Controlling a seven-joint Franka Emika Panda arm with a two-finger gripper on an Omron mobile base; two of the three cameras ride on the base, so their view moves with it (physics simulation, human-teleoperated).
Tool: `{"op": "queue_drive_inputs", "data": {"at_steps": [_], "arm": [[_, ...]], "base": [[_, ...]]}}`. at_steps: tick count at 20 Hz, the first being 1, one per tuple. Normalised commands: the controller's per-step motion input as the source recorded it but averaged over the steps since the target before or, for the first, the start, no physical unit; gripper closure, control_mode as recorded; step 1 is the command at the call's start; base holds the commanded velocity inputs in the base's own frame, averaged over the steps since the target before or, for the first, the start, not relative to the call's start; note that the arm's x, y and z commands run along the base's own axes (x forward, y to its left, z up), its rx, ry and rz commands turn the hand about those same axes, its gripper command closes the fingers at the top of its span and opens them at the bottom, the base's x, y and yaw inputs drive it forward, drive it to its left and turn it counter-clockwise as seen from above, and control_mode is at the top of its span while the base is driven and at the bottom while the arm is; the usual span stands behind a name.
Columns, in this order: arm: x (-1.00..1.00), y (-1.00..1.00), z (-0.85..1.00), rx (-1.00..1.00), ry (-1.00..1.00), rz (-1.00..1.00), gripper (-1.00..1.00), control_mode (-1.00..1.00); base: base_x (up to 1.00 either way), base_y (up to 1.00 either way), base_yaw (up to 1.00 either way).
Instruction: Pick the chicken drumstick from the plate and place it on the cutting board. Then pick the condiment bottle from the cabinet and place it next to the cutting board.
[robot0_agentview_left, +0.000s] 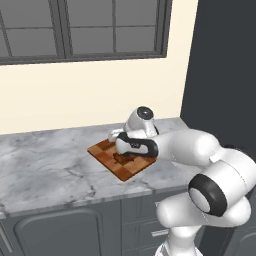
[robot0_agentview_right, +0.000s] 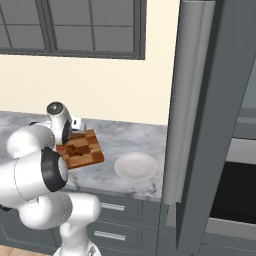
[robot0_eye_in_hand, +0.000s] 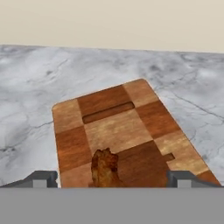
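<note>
The jaws (robot0_eye_in_hand: 109, 178) are wide apart, holding nothing, just over the chicken drumstick (robot0_eye_in_hand: 105, 168) lying on the cutting board (robot0_eye_in_hand: 118, 127). The plate (robot0_agentview_right: 135, 166) sits near the board.

Checkered wooden cutting board (robot0_eye_in_hand: 118, 127) on veined grey marble counter (robot0_eye_in_hand: 35, 83); smooth white plate (robot0_agentview_right: 135, 166).

Spanning grey-veined marble counter (robot0_agentview_left: 45, 165) beneath dark-framed window (robot0_agentview_left: 85, 30) and cream wall (robot0_agentview_left: 100, 85); sitting below, grey drawers (robot0_agentview_right: 117, 220) with silver handles; showing black oven (robot0_agentview_right: 235, 192) at right.
</note>
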Motion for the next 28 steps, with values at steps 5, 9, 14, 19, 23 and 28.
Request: {"op": "queue_drive_inputs", "data": {"at_steps": [5,9,14,19,23,28], "arm": [[-0.23,0.0,0.37,0.0,0.0,0.0,-1.0,-1.0],[-0.27,-0.05,0.44,0.0,0.0,0.0,-1.0,-1.0],[-0.25,-0.09,0.47,0.0,0.0,0.0,-1.0,-1.0],[-0.31,-0.11,0.44,0.0,0.0,0.0,-1.0,-1.0],[-0.35,-0.08,0.42,0.0,0.0,0.02,-1.0,-1.0],[-0.4,-0.04,0.35,0.0,-0.01,0.06,-1.0,-1.0]], "base": [[0.0,0.0,0.0],[0.0,0.0,0.0],[0.0,0.0,0.0],[0.0,0.0,0.0],[0.0,0.0,0.0],[0.0,0.0,0.0]]}}
